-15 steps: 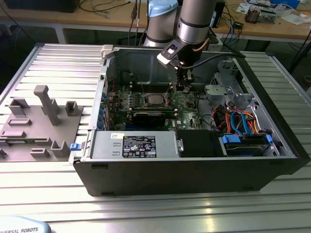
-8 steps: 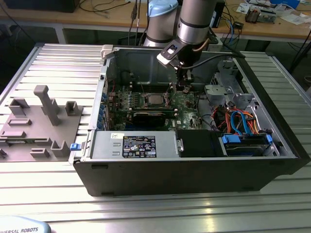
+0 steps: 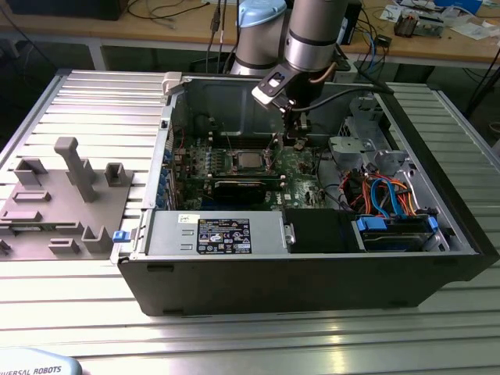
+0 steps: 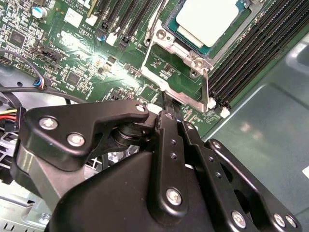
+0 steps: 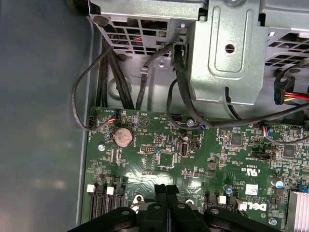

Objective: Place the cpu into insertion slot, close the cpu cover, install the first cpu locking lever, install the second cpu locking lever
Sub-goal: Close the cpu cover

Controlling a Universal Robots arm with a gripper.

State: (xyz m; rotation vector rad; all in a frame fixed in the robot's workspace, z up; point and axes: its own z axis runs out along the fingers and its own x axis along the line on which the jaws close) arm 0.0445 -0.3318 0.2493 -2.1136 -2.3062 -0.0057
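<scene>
Cpu [image 4: 207,19]: seated flat in the insertion slot [image 4: 177,47], silvery top up, green margin showing round it. In the exterior view the cpu [image 3: 248,162] sits mid-board inside the open computer case [image 3: 312,273].

Cpu cover [image 4: 186,94]: not down. It stands tilted up from the slot's edge on the gripper's side, and green board is visible through its window. A thin lever rises along one side of it.

Gripper [image 4: 166,104]: tips just at the cover's free edge; contact cannot be made out. In the first wrist view the fingers [image 5: 161,198] are drawn tight together with nothing seen between them.

Arm [image 3: 312,31]: comes down steeply from the far side of the case. Wrist bent, gripper [image 3: 299,141] pointing down at the circuit board [image 5: 159,159], just to the exterior view's right of the slot.

Long black memory slots [image 4: 246,53] run beside the slot. The case lies on its side on the ribbed metal worktop [image 3: 94,312]. Grey fixture blocks [image 3: 70,187] stand well apart, on the exterior view's left.
</scene>
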